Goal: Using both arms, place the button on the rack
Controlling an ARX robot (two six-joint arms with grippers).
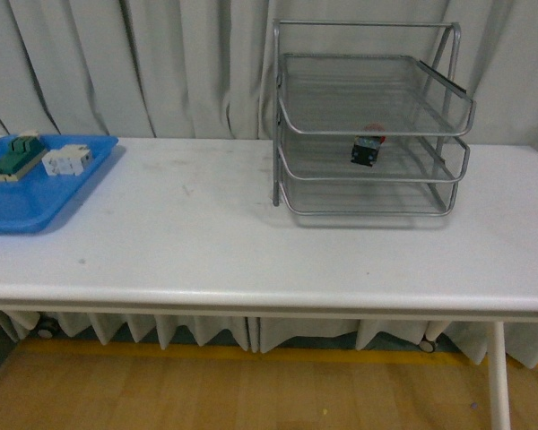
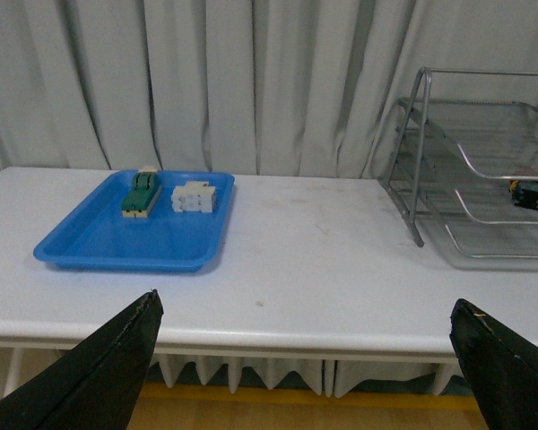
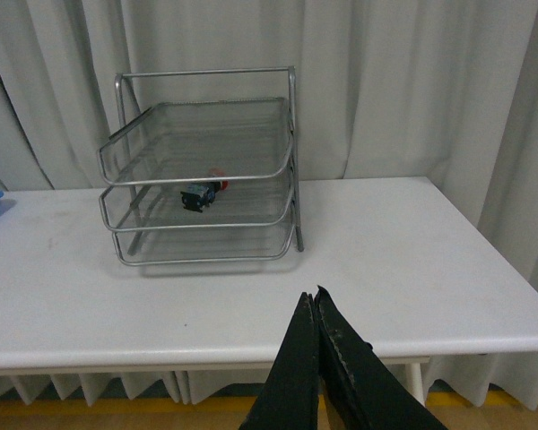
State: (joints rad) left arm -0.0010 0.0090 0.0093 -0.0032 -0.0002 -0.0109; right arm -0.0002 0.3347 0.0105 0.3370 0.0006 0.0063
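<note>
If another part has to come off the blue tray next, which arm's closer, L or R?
Left, probably. Its hand is open and its wrist view faces the blue tray, which sits on the table's left. The right hand is shut and faces the rack, where the button already lies.

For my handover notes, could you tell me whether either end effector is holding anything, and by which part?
Nothing is held. The left end effector is open and empty, the right end effector is shut on nothing, and the button lies on the rack's middle tier.
</note>
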